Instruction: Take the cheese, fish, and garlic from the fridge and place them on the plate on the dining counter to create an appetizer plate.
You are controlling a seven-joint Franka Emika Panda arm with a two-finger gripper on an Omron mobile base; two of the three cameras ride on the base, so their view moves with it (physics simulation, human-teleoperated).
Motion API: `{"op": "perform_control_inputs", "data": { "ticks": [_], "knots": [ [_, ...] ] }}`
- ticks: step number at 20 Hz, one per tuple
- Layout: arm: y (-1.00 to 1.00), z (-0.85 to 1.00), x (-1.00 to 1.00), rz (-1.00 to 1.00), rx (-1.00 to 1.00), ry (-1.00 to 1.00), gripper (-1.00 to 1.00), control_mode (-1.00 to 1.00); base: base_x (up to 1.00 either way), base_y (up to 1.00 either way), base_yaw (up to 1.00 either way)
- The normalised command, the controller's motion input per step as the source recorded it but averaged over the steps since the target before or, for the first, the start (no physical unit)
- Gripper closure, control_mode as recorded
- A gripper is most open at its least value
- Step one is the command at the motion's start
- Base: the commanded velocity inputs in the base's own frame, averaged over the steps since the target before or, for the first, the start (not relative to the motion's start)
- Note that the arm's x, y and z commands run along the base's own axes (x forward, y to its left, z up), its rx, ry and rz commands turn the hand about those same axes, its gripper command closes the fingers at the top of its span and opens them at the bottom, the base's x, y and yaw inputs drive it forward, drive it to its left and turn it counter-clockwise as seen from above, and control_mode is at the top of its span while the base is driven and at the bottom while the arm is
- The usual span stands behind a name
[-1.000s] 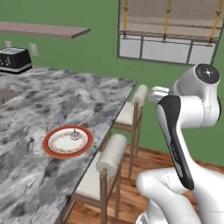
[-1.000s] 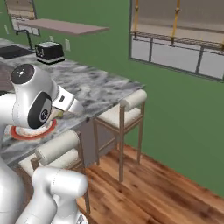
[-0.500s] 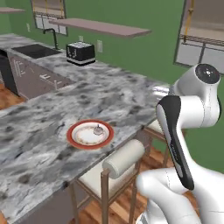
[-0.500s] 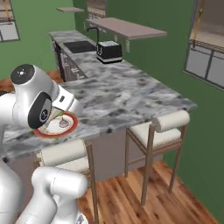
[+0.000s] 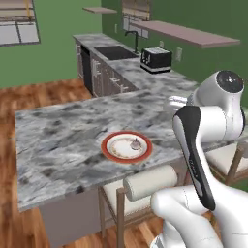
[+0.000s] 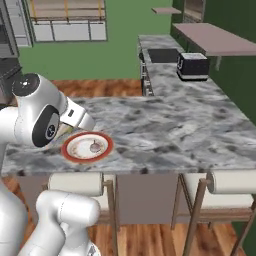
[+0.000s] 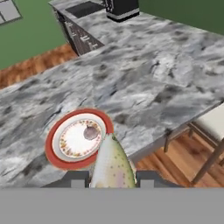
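Gripper [image 7: 111,180] clamped on fish [image 7: 111,166], held above dining counter [image 5: 68,131] edge, plate [image 5: 126,147] with garlic [image 5: 136,143] on marble, cushioned stool [image 5: 147,181] below.

The dining counter [image 5: 63,131] was topped with grey-and-white veined marble, smooth and faintly glossy, and the far counter [image 5: 160,77] was finished in the same stone. The plate [image 5: 126,147] looked like glazed ceramic, white with a red-orange rim band and fine speckling inside. The garlic [image 5: 136,143] on it appeared matt and pale. The fish [image 7: 112,168] was seen with a smooth, speckled yellowish skin. The stools [image 6: 80,184] were padded in pale matt cushioning on wooden frames. The floor [image 5: 43,94] was laid in glossy reddish wood planks. The toaster [image 6: 193,66] looked dark and slightly shiny.
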Motion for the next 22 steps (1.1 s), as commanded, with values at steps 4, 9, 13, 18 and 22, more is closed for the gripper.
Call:
{"op": "perform_control_inputs", "data": {
  "ticks": [4, 9, 13, 18, 22],
  "knots": [
    [0.0, 0.0, 0.0, 0.0, 0.0, 0.0, 1.0, 1.0, 0.96, 0.0, 0.66],
    [0.0, 0.0, 0.0, 0.0, 0.0, 0.0, 1.0, 1.0, 0.91, 0.0, 0.65],
    [0.0, 0.0, 0.0, 0.0, 0.0, 0.0, 1.0, 1.0, 0.65, 0.0, 0.55],
    [0.0, 0.0, 0.0, 0.0, 0.0, 0.0, 1.0, 1.0, 0.16, 0.0, 0.1],
    [0.0, -0.08, 0.34, 0.0, 0.0, 0.0, 1.0, -1.0, 0.06, 0.0, 0.0]
  ]
}}
